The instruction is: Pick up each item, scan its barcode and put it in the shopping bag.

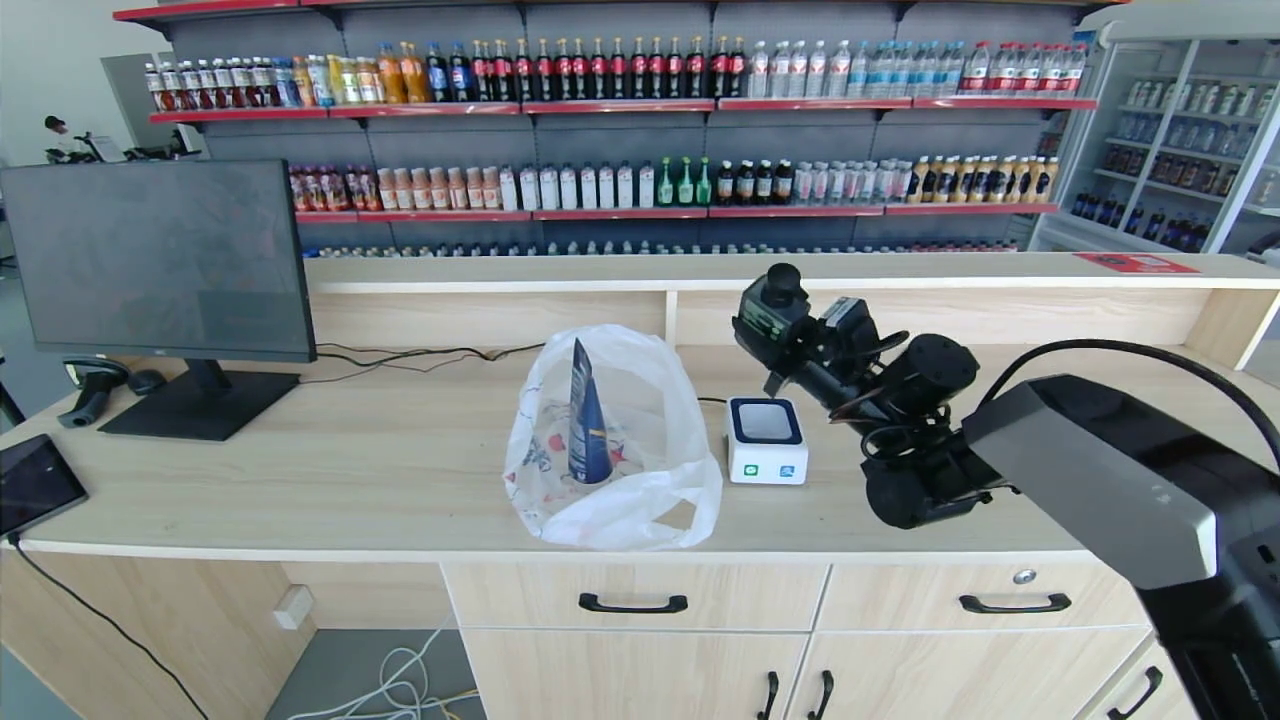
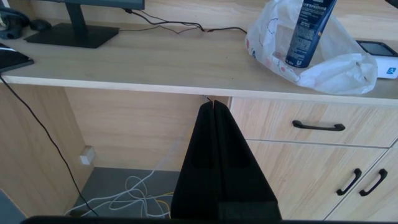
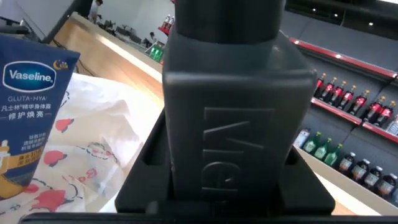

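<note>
Centre: blue tube (image 1: 588, 420) upright inside translucent white plastic shopping bag (image 1: 660, 400) on pale wooden worktop (image 1: 380, 460). My left hand (image 2: 212, 106): pressed together. My right hand (image 1: 770, 320), right of centre: cannot tell.

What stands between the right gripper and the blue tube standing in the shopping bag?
Only the shopping bag itself: its thin plastic side wraps the blue tube on the side facing the right gripper. The white scanner sits on the counter beside the bag, lower than the gripper and out of the direct line.
</note>
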You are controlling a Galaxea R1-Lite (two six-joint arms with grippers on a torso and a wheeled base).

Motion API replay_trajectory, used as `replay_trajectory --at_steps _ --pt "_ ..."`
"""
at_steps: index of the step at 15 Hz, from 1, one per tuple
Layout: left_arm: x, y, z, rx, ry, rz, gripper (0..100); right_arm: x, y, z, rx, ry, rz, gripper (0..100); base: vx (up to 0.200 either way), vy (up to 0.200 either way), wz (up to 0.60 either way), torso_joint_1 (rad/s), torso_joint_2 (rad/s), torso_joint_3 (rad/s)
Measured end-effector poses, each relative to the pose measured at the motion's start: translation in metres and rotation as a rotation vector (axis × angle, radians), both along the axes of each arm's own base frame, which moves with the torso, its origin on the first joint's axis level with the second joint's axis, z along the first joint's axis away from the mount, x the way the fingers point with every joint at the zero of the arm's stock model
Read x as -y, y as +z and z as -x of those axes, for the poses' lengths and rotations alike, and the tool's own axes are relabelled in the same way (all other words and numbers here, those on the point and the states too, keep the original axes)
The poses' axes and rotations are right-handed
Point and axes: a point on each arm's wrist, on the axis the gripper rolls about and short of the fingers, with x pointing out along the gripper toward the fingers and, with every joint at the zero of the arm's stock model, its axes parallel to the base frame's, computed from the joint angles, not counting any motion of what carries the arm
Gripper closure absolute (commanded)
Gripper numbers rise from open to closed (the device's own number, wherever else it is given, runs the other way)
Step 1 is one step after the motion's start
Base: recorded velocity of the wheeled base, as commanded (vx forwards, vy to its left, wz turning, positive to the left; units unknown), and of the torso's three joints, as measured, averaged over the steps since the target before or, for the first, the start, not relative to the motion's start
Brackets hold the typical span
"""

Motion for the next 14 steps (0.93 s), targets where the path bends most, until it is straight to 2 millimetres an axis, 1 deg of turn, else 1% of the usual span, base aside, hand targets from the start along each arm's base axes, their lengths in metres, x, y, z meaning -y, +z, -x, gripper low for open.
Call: replay_trajectory --at_steps 2,4,7,8,10,12,14 --pt "0.0 0.0 0.0 0.0 0.0 0.001 100 0.0 0.009 0.02 -0.098 -0.048 -0.068 100 0.0 0.0 0.0 0.0 0.0 0.0" --pt "0.0 0.0 0.0 0.0 0.001 0.002 100 0.0 0.009 0.047 -0.211 -0.086 -0.106 100 0.0 0.0 0.0 0.0 0.0 0.0" --pt "0.0 0.0 0.0 0.0 0.001 0.0 100 0.013 -0.007 0.1 -0.413 -0.135 -0.079 100 0.0 0.0 0.0 0.0 0.0 0.0" --pt "0.0 0.0 0.0 0.0 0.001 0.0 100 0.019 -0.009 0.118 -0.461 -0.148 -0.068 100 0.0 0.0 0.0 0.0 0.0 0.0" --pt "0.0 0.0 0.0 0.0 0.001 0.007 100 0.032 -0.002 0.141 -0.491 -0.175 -0.068 100 0.0 0.0 0.0 0.0 0.0 0.0" --pt "0.0 0.0 0.0 0.0 0.001 0.011 100 0.049 0.008 0.149 -0.476 -0.218 -0.086 100 0.0 0.0 0.0 0.0 0.0 0.0" --pt "0.0 0.0 0.0 0.0 0.002 0.014 100 0.075 0.017 0.147 -0.449 -0.295 -0.114 100 0.0 0.0 0.0 0.0 0.0 0.0"
